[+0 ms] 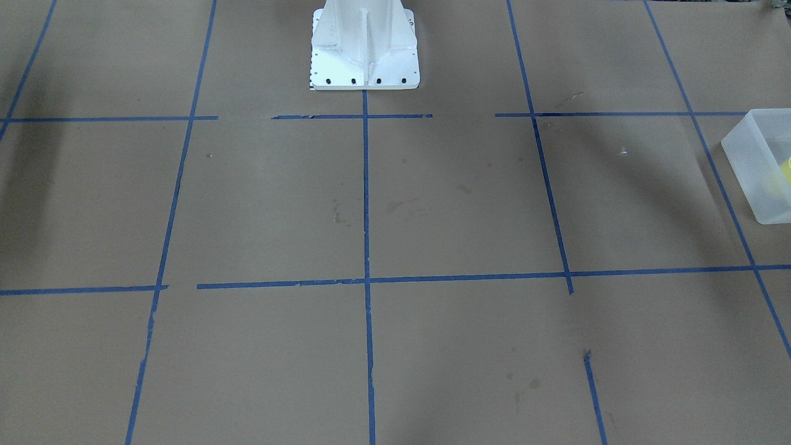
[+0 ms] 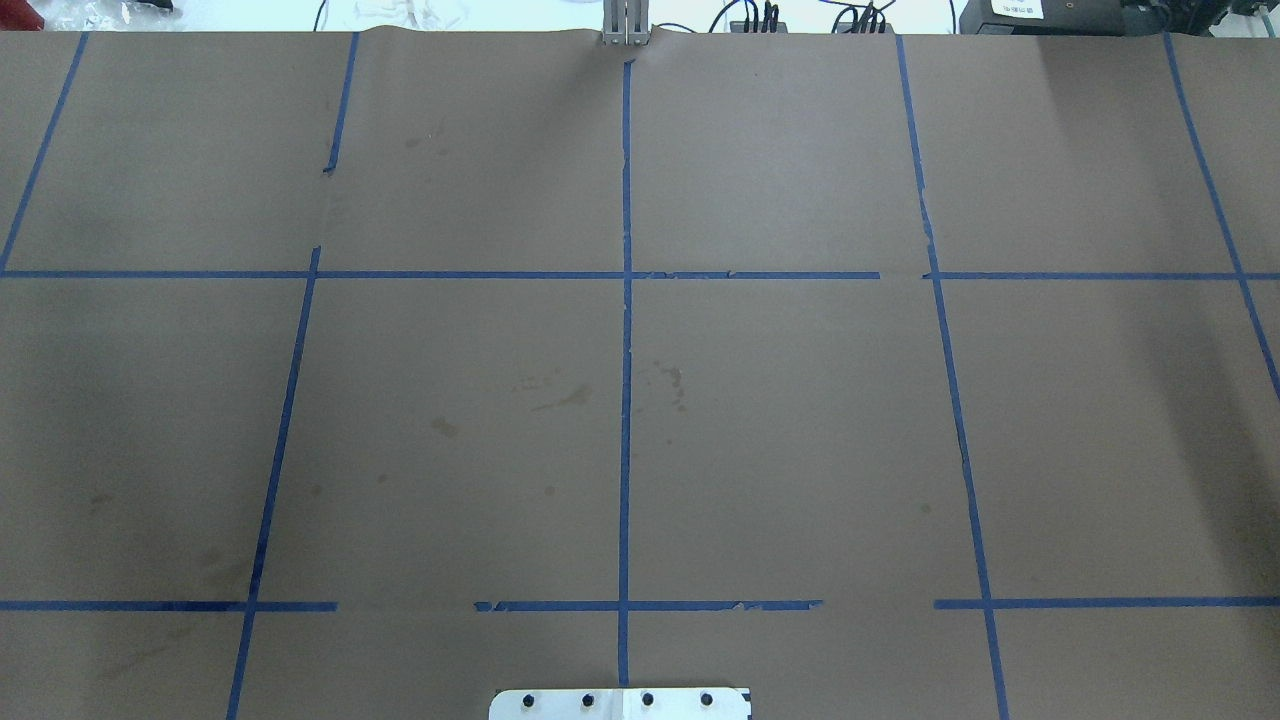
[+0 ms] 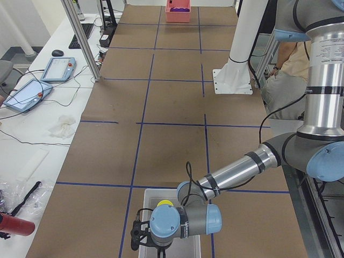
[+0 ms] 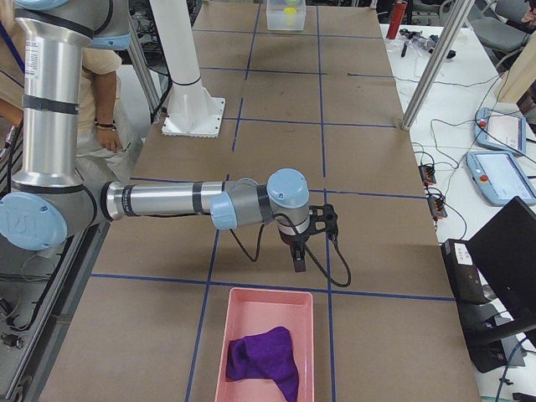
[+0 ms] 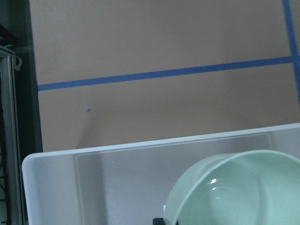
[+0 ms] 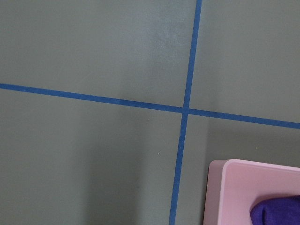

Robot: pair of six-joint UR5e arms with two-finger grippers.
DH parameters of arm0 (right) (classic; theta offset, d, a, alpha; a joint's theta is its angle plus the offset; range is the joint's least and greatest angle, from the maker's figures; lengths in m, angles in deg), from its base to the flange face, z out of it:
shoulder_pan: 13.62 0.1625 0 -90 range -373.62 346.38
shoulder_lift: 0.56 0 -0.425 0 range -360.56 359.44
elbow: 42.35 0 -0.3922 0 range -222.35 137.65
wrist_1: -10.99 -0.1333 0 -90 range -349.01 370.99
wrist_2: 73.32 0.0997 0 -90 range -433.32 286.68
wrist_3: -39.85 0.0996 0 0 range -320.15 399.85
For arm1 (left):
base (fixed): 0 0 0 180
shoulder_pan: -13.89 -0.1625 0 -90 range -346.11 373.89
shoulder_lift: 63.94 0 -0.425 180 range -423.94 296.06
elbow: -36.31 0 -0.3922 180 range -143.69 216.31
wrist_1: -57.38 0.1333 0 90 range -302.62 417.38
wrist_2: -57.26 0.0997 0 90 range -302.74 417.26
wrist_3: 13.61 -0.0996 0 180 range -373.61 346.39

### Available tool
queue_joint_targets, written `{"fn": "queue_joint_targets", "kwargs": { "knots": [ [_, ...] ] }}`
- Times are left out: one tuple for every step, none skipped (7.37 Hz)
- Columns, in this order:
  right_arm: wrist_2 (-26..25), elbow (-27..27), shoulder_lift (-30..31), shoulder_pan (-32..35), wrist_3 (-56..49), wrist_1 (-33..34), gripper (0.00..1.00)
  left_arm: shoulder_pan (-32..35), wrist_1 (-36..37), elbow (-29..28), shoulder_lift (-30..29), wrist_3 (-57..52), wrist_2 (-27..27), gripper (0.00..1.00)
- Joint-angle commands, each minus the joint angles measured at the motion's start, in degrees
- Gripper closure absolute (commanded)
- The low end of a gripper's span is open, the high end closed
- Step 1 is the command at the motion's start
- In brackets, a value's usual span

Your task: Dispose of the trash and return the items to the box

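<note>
The left end effector (image 3: 141, 238) hangs over the frosted box (image 3: 189, 244) at one end of the tabletop (image 3: 172, 134). The mint-green bowl (image 5: 239, 192) sits close under its wrist camera, over the box's inside, and the yellow cup (image 3: 165, 203) lies in the box; the end effector most likely grips the bowl. The right end effector (image 4: 298, 261) points down beside the pink tray (image 4: 264, 293) with a purple cloth (image 4: 264, 356), its opening unclear

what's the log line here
left arm over box | bowl at box, likely gripped | cup in box | right arm by tray | cloth in tray
</note>
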State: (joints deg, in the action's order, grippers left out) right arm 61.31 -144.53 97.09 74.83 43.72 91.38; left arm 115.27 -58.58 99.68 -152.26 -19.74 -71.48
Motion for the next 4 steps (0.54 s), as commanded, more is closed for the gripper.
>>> {"fn": "queue_joint_targets", "kwargs": {
  "knots": [
    [-0.06,-0.03,0.00,-0.04,0.00,0.03,0.00,0.13,-5.47,-5.95,0.08,2.08,0.50,1.00],
    [-0.15,0.05,0.00,-0.04,0.00,0.03,0.00,0.04,-6.72,-6.94,0.08,4.87,0.42,1.00],
    [0.11,-0.03,0.00,-0.04,0.09,-0.05,0.00,0.04,-7.51,-7.64,0.08,5.77,0.42,1.00],
    [0.20,-0.03,0.00,-0.04,0.09,-0.05,0.00,0.04,-7.52,-7.91,0.08,5.69,0.42,0.92]
  ]
}}
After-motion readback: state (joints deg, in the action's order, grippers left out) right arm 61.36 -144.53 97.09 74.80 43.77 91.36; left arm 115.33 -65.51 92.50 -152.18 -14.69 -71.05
